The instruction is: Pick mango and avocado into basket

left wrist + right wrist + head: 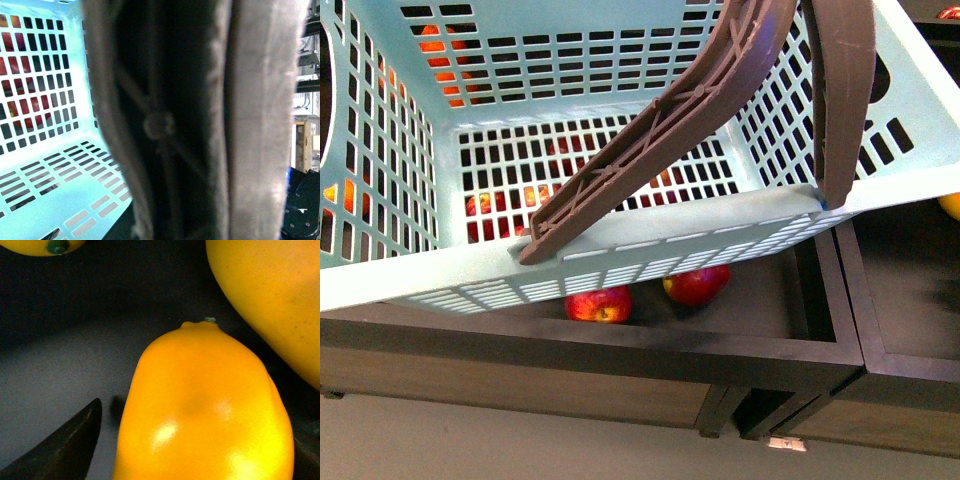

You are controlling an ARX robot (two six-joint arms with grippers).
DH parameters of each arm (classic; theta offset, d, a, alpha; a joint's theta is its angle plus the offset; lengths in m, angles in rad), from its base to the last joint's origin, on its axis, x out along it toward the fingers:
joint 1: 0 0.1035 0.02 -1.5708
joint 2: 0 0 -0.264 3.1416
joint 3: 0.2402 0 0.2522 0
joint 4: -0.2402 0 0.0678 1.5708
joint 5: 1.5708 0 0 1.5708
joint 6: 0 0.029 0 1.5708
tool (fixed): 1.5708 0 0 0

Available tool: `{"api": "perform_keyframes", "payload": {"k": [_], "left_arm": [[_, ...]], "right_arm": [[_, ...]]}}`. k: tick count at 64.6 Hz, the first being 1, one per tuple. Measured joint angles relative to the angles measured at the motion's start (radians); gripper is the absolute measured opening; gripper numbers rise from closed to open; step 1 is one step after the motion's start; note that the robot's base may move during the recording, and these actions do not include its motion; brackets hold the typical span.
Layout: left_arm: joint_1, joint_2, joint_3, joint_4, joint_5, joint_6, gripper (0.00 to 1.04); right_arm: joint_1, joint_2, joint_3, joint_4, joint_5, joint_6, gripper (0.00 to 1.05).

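The turquoise basket (410, 270) hangs tilted close in front of me, filling the front view, its two brown handles (650, 140) raised. My left gripper is shut on a basket handle (165, 125), which fills the left wrist view; its fingers are hidden. In the right wrist view a bright yellow mango (200, 410) lies right between the open fingers of my right gripper (192, 460); one dark fingertip (65, 445) shows beside it. No avocado is in view. Neither arm shows in the front view.
Red apples (600, 303) lie in a dark wooden bin (720, 345) under the basket, more showing through its lattice. Orange fruits (440, 50) show through the far wall. Two more yellow mangoes (270, 300) lie near the right gripper. A yellow fruit (950, 205) sits in the neighbouring bin.
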Motion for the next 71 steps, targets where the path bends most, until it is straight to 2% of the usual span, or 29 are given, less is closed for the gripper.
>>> {"api": "perform_keyframes", "payload": {"k": [3,7,23,33,46,55,71], "left_arm": [[0.000,0.000,0.000,0.000,0.000,0.000,0.14],[0.000,0.000,0.000,0.000,-0.002,0.000,0.14],[0.000,0.000,0.000,0.000,0.000,0.000,0.14],[0.000,0.000,0.000,0.000,-0.001,0.000,0.14],[0.000,0.000,0.000,0.000,0.000,0.000,0.14],[0.000,0.000,0.000,0.000,-0.001,0.000,0.14],[0.000,0.000,0.000,0.000,-0.001,0.000,0.14]], "right_arm": [[-0.001,0.002,0.005,-0.002,0.000,0.000,0.67],[-0.001,0.003,0.007,-0.003,-0.001,0.001,0.62],[-0.004,-0.007,-0.004,0.019,-0.045,0.041,0.60],[-0.006,-0.075,-0.093,0.088,-0.100,0.069,0.60],[-0.007,-0.283,-0.292,0.216,-0.216,0.123,0.60],[-0.005,-0.536,-0.508,0.322,-0.316,0.162,0.60],[0.030,-0.924,-0.823,0.367,-0.417,0.204,0.60]]}}
